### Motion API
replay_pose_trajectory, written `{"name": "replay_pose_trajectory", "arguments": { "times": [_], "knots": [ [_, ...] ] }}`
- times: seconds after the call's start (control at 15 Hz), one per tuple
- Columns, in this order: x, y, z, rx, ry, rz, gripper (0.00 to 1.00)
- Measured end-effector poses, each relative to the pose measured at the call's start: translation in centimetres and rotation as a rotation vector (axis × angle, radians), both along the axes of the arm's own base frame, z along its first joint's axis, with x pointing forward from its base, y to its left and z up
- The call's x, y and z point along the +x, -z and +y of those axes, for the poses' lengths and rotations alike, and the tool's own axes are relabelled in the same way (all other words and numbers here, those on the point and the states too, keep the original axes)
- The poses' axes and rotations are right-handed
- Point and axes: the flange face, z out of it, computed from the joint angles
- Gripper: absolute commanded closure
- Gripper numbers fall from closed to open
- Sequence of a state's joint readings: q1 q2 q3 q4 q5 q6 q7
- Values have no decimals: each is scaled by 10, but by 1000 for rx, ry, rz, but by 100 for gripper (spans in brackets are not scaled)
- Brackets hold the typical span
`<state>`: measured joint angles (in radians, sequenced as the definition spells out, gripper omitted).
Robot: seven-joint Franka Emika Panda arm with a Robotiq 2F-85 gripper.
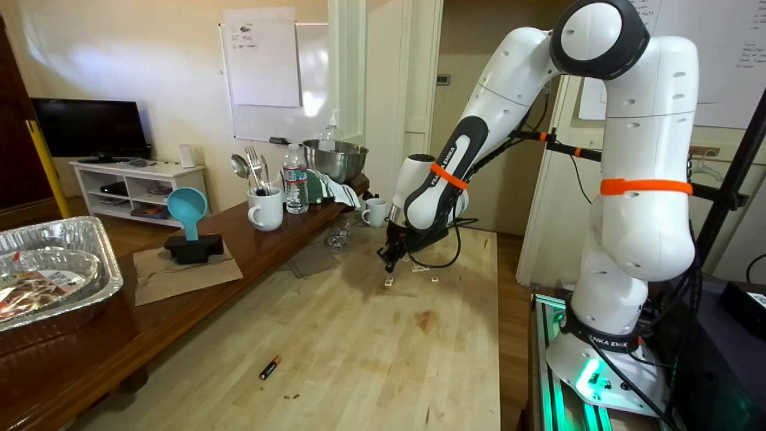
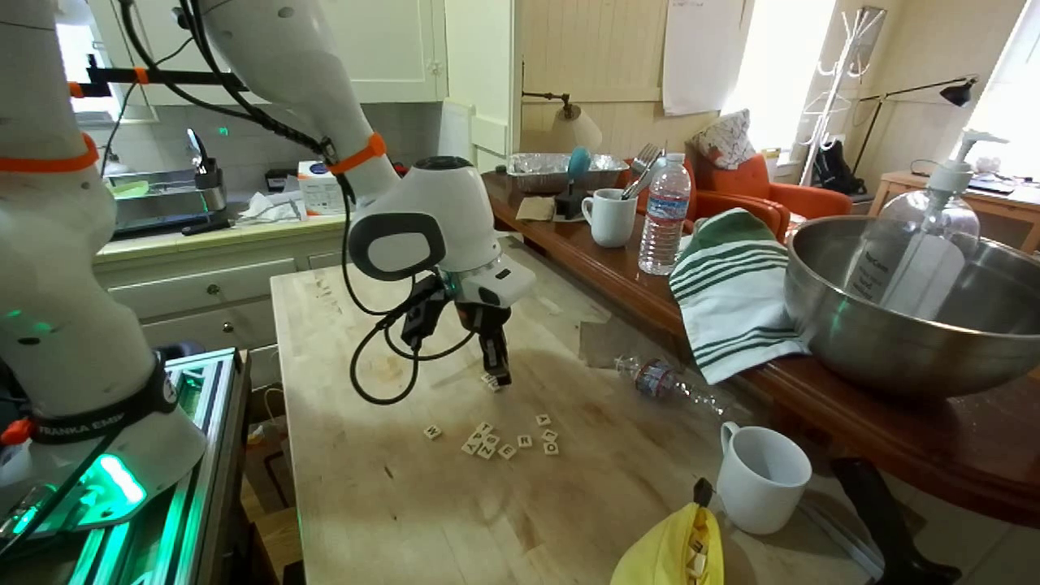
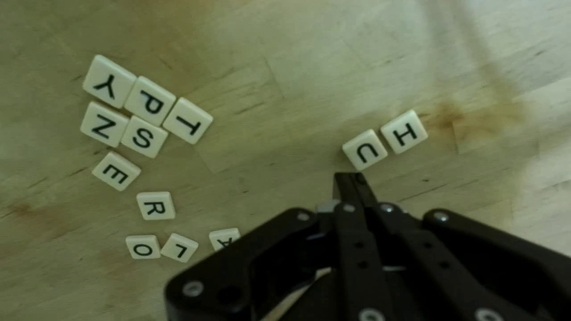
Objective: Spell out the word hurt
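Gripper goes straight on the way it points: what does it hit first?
Probably the tabletop right by the U tile, maybe that tile's edge: the gripper points down, and in the wrist view its tip ends just short of the U. Depth is unclear, so contact order is a guess.

The counter (image 1: 359,353) here is pale, stained wood. I see an H tile (image 3: 404,131) and a U tile (image 3: 365,150) just beside each other, apart from the other letter tiles (image 3: 150,101). A copper-topped battery (image 1: 270,367) lies alone; a water bottle (image 2: 655,379) rests on its side; a white mug (image 2: 762,481) stands near a yellow pouch (image 2: 660,549).
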<state>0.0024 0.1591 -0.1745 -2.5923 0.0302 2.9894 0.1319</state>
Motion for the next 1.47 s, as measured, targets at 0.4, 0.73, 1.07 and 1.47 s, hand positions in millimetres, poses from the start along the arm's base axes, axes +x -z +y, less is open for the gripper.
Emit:
{"name": "replay_pose_trajectory", "arguments": {
  "times": [0.4, 0.73, 1.07, 1.47],
  "knots": [
    [-2, -12, -14, -8, 9, -22, 100],
    [-10, -18, -46, -65, -93, -16, 100],
    [-16, -18, -67, -125, -276, 7, 100],
    [-20, -15, -85, -180, -451, 28, 100]
  ]
}}
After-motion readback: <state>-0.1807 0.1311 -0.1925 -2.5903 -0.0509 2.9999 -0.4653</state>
